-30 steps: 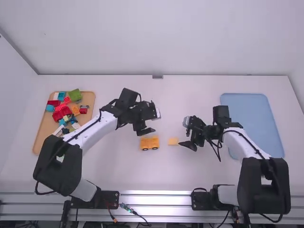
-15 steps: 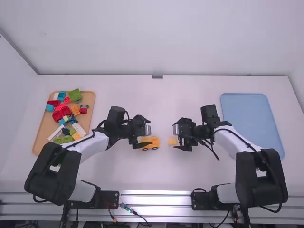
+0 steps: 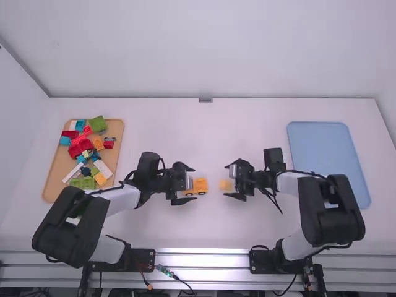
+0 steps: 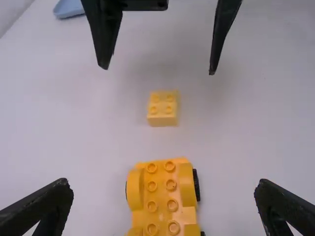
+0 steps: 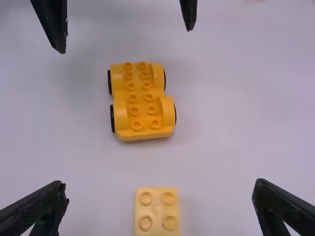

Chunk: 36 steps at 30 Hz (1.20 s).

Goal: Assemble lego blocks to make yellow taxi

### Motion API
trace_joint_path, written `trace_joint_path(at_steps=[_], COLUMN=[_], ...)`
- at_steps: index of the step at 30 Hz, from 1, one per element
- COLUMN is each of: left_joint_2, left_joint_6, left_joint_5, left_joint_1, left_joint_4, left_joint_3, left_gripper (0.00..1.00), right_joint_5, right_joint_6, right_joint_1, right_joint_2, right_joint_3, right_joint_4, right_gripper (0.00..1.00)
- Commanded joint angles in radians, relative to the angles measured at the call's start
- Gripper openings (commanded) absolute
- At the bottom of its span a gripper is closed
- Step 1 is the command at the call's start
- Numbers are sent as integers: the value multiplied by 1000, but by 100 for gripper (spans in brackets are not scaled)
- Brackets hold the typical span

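Left claw (image 3: 194, 184) and right claw (image 3: 226, 180) are spread, presumably for gripping. The brick (image 5: 156, 211) is set at three o'clock from the chassis (image 5: 140, 97).

No readable text, label, brand, number or sign appears on anything.

A yellow car base (image 4: 162, 196) with black wheels sits studs up on a white table (image 4: 88, 132), between the left gripper (image 3: 194, 184)'s wide-spread fingers. To its right, apart from it, lies a small yellow brick (image 4: 162, 109), near the right gripper (image 3: 225, 180)'s parted fingers. A blue tray (image 4: 69, 8) occupies the far right.
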Motion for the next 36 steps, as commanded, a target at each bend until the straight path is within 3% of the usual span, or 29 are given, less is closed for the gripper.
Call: trace_joint_path(at_steps=[1,7,9,20,26,32,36], left_joint_2=[-15,-14,-12,52,113,168,204], left_joint_6=[-5,-105,-111,-67,-49,5,15], left_joint_5=[28,-14,-25,-24,-13,-13,-10], left_joint_1=[6,12,12,24,27,23,41], left_joint_4=[42,158,158,144,147,107,78], left_joint_3=[-43,-107,-108,-74,-43,1,35], left_gripper=[99,99,99,99,99,99,100], right_joint_5=[-36,-36,-20,6,-74,-74,-73], right_joint_6=[54,225,275,132,78,67,49], right_joint_1=[2,1,0,31,-2,18,28], right_joint_2=[7,7,7,84,205,245,257], right_joint_3=[-73,-220,-226,-45,18,26,36], right_joint_4=[66,417,460,150,134,145,143], right_gripper=[99,99,100,100,98,95,83])
